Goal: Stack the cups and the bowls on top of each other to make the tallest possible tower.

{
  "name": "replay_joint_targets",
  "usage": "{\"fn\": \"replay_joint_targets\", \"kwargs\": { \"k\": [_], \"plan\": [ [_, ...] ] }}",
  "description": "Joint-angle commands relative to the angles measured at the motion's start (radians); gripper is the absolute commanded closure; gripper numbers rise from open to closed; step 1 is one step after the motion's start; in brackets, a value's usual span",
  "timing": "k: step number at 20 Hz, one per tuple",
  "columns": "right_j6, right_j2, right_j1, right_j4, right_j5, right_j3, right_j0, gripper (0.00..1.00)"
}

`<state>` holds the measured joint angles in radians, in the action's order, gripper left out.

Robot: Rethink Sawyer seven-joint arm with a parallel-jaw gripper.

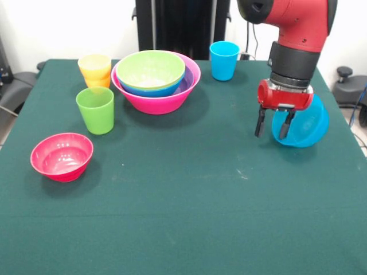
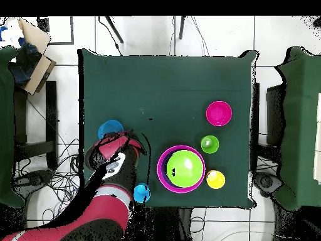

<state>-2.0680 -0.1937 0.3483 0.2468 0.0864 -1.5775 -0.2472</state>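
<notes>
Hand (image 1: 272, 125) hangs at the counter's (image 1: 183, 217) side edge, fingers apart, one finger in front of the rim of the light blue bowl (image 1: 307, 123). That bowl is tipped on its side, mouth turned towards the camera. Looks like a rim pinch being set up, but I can't tell whether a finger is inside the bowl or whether either one touches it. Nothing is clamped.

Tower so far: large pink bowl (image 1: 157, 100) at the bottom, upright. A purple bowl (image 1: 186, 83) shows as a sliver inside it, then a blue bowl (image 1: 150, 90), then the light green bowl (image 1: 150, 69) on top. All are mouth-up and nested, so the pile is low and wide. That's stable, but adds little height.

Loose pieces:
- Yellow cup (image 1: 94, 65) sits in an orange cup (image 1: 100, 81), just beside the pink bowl.
- Green cup (image 1: 95, 110) is upright, in front of that pair and near it.
- Red-pink bowl (image 1: 61, 156) is upright and empty, well apart from the stack.
- Blue cup (image 1: 224, 60) is upright at the far edge, near the pink bowl's other side.

None of the cups or bowls holds anything except other cups or bowls.

My read: early stage, with the light blue bowl the likely next pick. Risk: a tilted glossy bowl could roll or slip out of a rim grip.
</notes>
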Motion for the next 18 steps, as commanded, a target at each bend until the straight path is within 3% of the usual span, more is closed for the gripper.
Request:
{"fn": "replay_joint_targets", "kwargs": {
  "k": [1, 4, 5, 18],
  "plan": [
    [-0.077, 0.077, -0.046, 0.008, -0.047, 0.074, 0.003, 0.00],
    [-0.081, 0.069, -0.047, 0.003, -0.044, 0.076, -0.004, 0.00],
    [-0.082, 0.069, -0.047, 0.002, -0.040, 0.076, -0.004, 1.00],
    [-0.073, 0.048, -0.031, -0.001, 0.010, 0.082, -0.019, 1.00]
  ]
}}
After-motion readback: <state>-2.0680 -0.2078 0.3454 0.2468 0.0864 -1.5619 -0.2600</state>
